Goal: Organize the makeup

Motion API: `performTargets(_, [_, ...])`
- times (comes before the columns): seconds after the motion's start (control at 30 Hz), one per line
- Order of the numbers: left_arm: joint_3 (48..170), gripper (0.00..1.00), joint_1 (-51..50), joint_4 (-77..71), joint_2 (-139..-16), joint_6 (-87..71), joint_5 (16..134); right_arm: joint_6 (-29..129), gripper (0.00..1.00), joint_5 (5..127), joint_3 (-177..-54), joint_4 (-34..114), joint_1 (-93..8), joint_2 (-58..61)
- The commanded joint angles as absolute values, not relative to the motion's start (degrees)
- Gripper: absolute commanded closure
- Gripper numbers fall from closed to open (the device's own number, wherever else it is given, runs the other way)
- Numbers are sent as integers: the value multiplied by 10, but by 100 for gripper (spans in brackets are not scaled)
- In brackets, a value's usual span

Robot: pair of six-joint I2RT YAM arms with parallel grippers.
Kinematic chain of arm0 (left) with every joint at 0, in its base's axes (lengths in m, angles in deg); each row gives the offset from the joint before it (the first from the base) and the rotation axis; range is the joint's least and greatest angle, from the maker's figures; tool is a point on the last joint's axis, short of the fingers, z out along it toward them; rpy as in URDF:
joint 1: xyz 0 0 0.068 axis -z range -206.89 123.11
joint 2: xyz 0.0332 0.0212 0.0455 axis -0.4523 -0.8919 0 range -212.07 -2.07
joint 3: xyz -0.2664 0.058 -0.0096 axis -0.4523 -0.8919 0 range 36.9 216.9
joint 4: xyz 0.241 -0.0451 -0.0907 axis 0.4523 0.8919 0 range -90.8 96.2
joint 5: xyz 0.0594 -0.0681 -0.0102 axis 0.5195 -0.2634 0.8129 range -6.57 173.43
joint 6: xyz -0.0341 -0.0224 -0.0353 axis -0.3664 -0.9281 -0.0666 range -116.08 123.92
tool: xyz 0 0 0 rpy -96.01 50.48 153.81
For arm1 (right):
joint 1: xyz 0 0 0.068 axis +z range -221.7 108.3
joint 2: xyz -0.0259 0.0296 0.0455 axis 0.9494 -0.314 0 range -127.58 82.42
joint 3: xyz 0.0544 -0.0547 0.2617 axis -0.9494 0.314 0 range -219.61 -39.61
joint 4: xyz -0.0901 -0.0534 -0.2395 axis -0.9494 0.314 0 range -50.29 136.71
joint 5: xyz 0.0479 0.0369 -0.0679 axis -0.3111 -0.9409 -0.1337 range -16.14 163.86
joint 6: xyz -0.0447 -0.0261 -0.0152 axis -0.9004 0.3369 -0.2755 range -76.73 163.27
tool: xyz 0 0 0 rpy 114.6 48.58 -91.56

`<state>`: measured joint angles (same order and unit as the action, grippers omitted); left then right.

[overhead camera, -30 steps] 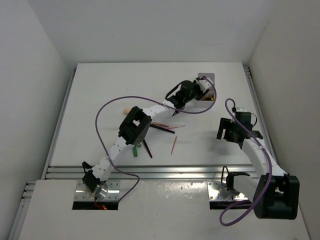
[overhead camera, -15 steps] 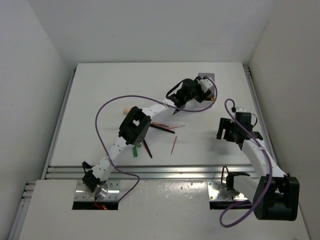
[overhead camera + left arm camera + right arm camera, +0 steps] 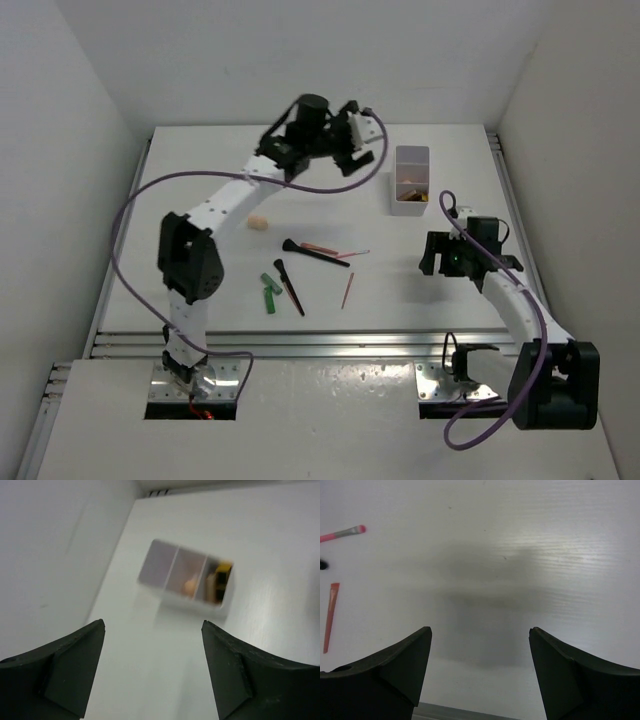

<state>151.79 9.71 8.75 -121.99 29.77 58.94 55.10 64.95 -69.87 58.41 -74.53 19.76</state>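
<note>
I have the left claw (image 3: 153,632) apart and empty, high to the left of the box (image 3: 411,207) to check it: one sponge (image 3: 190,586) and the gold lipstick (image 3: 223,574) sit inside. I judge the right claw (image 3: 480,637), apart and empty, waits low over the tabletop (image 3: 520,530) for loose pieces: second sponge (image 3: 258,222), brushes (image 3: 291,288), pink pencil (image 3: 347,290), green pieces (image 3: 268,296).

Two black brushes (image 3: 316,254) are counted on the table (image 3: 400,300), along with two thin pink pencils (image 3: 347,290), two green pieces (image 3: 270,294) and one peach sponge (image 3: 258,222). One box (image 3: 410,208) is seen; a second sponge (image 3: 190,586) and one gold lipstick (image 3: 222,574) are counted inside it.
</note>
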Motion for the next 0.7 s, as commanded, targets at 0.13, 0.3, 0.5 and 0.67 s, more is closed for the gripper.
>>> performTargets(0.13, [1479, 13, -67, 516, -1161, 646, 577, 499, 20, 576, -758, 581, -721, 169])
performTargets(0.3, [1340, 11, -125, 534, -1134, 726, 622, 499, 20, 563, -770, 582, -688, 148])
performTargets(0.5, [1219, 10, -150, 437, -1126, 751, 639, 500, 20, 565, -787, 591, -660, 123])
performTargets(0.67, [1206, 4, -150, 346, -1151, 694, 644, 494, 20, 570, -784, 593, -649, 125])
